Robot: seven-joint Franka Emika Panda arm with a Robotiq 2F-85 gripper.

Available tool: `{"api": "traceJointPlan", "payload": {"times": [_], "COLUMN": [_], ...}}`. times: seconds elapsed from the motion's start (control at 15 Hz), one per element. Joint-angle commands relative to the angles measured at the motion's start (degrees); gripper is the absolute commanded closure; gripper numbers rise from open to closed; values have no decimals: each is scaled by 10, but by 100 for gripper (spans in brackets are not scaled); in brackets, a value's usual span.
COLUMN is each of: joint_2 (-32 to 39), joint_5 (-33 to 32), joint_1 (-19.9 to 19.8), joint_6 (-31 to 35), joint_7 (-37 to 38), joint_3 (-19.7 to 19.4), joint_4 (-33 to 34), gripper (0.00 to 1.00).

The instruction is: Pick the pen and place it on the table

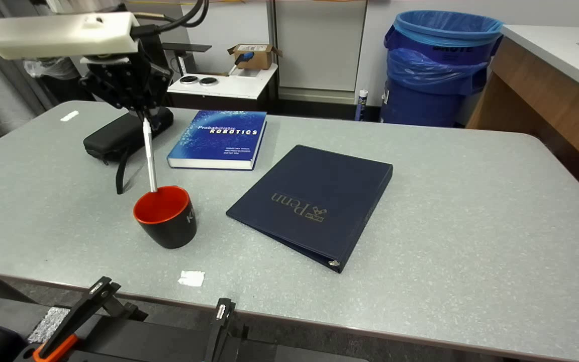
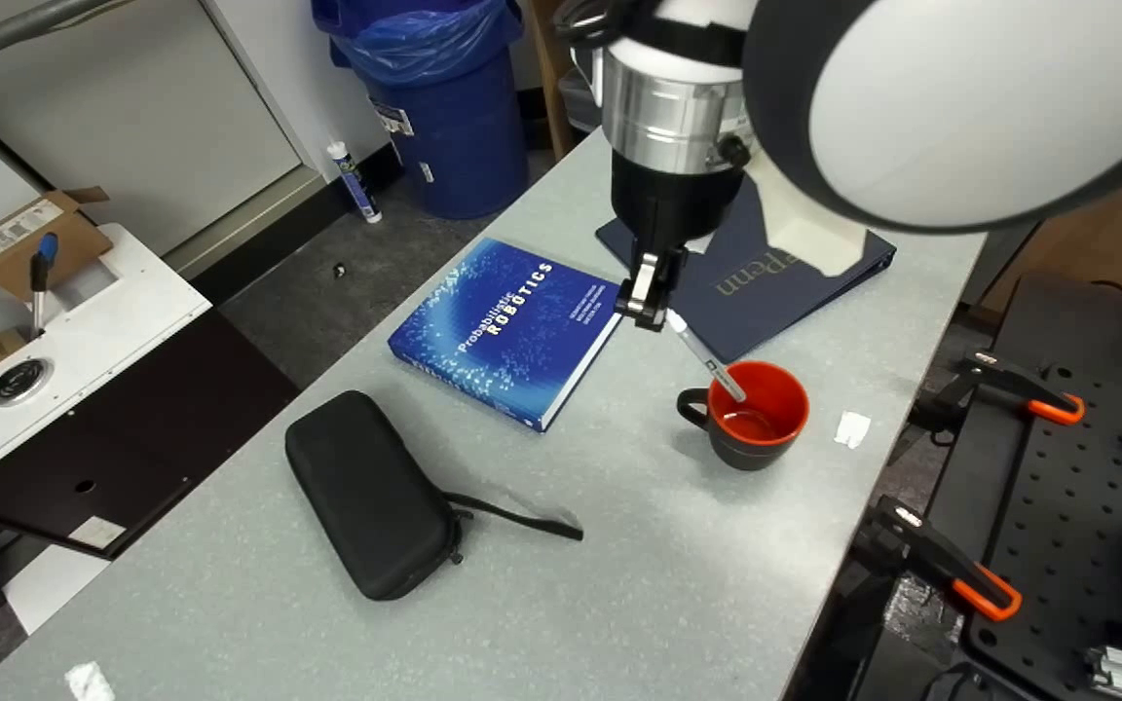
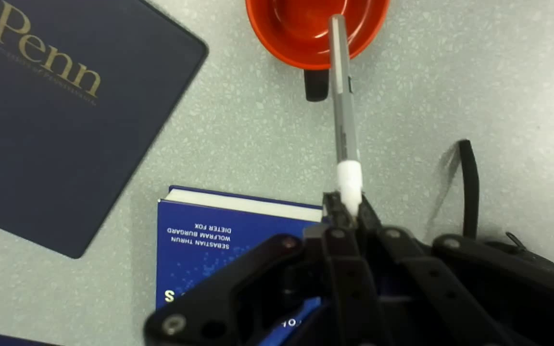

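The pen (image 1: 149, 156) is a thin whitish stick with a grey barrel and a white end. It is tilted, and it shows in an exterior view (image 2: 707, 355) and in the wrist view (image 3: 343, 105). My gripper (image 1: 143, 114) is shut on its white upper end; the fingertips pinch it in the wrist view (image 3: 350, 205). The pen's lower end is at the mouth of the black cup (image 2: 754, 450) with red inside; I cannot tell whether it is just inside or just above. The cup stands upright on the grey speckled table (image 1: 445, 226).
A blue book (image 1: 221, 136), a dark blue Penn binder (image 1: 314, 196) and a black case (image 2: 371, 497) with a strap lie around the cup. A white tape piece (image 1: 191, 278) is near the table's front edge. Clamps (image 2: 951, 560) sit beyond that edge.
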Motion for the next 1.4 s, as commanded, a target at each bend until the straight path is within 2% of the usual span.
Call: {"api": "traceJointPlan", "payload": {"times": [0.0,0.13,0.27,0.6,0.8,1.07,1.13,1.2,1.33], "joint_2": [-5,35,83,235,314,359,351,340,324], "joint_5": [95,130,133,92,55,-1,-12,-20,-38], "joint_1": [25,35,40,43,52,78,85,92,105], "joint_6": [-51,-68,-72,-71,-79,-69,-65,-52,-40], "joint_7": [-75,-94,-85,-53,-30,19,30,37,57], "joint_3": [-5,1,12,35,28,9,7,5,0], "joint_4": [35,70,102,183,227,251,240,226,210], "gripper": [98,98,98,98,98,98,69,68,54]}}
